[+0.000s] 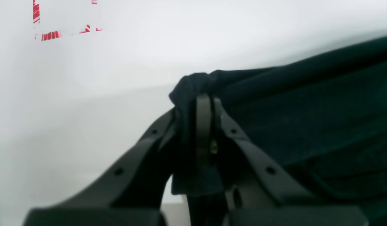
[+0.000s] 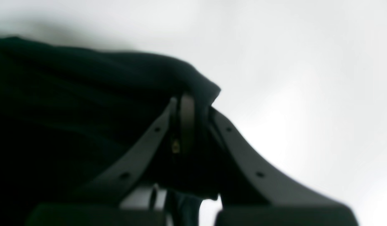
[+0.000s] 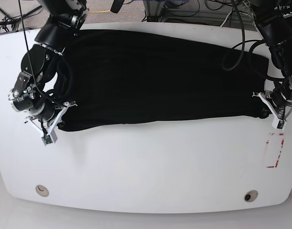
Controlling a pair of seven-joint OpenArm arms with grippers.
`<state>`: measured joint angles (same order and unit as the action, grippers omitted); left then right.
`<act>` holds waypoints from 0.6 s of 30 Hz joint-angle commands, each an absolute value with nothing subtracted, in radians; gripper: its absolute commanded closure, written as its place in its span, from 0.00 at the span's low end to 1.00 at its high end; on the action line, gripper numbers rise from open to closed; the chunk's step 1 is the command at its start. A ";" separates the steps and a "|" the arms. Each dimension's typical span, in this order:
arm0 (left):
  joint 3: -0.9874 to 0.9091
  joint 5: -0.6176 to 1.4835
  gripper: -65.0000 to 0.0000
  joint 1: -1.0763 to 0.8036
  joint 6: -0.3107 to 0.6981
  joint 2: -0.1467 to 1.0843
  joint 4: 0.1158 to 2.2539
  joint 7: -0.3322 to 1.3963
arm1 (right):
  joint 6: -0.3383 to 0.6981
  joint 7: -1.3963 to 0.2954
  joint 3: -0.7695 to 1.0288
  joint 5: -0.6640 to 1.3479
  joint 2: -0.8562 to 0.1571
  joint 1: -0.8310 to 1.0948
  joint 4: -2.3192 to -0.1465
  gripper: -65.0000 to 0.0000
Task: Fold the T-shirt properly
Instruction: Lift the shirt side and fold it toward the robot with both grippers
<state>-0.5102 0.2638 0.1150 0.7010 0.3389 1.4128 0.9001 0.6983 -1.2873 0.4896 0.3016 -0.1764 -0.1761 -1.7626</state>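
Note:
The black T-shirt lies stretched across the white table as a wide dark band, print hidden. My left gripper sits at the shirt's right near corner and is shut on a bunch of the cloth. In the left wrist view the fabric wraps over the closed fingertips. On the opposite side, my right gripper pinches the left near corner. The right wrist view shows the T-shirt folded over that gripper, its jaws closed on the cloth.
A red-striped marking lies on the table near the right edge, just in front of the left gripper. Two round holes sit by the front edge. Cables and equipment crowd the floor behind the table.

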 commanded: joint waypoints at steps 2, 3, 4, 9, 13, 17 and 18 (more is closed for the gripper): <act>-0.521 0.265 1.00 0.125 0.698 0.364 1.432 0.888 | 0.698 -1.293 0.526 0.363 -0.193 -0.117 -1.848 1.00; -0.521 0.265 1.00 0.125 0.698 0.364 1.432 0.888 | 0.698 -1.293 0.535 0.380 -0.193 -0.091 -1.867 1.00; -0.521 0.265 1.00 0.124 0.698 0.364 1.432 0.888 | 0.698 -1.293 0.542 0.400 -0.193 -0.062 -1.885 1.00; -0.521 0.265 1.00 0.091 0.698 0.364 1.443 0.888 | 0.698 -1.294 0.549 0.466 -0.191 0.056 -1.968 1.00; -0.519 0.265 1.00 0.065 0.698 0.364 1.494 0.889 | 0.698 -1.294 0.550 0.499 -0.191 0.119 -1.980 1.00; -0.519 0.265 1.00 0.004 0.698 0.364 1.584 0.889 | 0.698 -1.294 0.590 0.512 -0.191 0.162 -1.980 1.00; -0.519 0.265 1.00 -0.012 0.698 0.364 1.612 0.891 | 0.698 -1.294 0.591 0.512 -0.191 0.171 -1.980 1.00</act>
<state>-0.5140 0.2672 -0.0101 0.7006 0.3420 1.5562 0.9001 0.6991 -1.3090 0.5827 0.5056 -0.1757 0.1730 -1.9617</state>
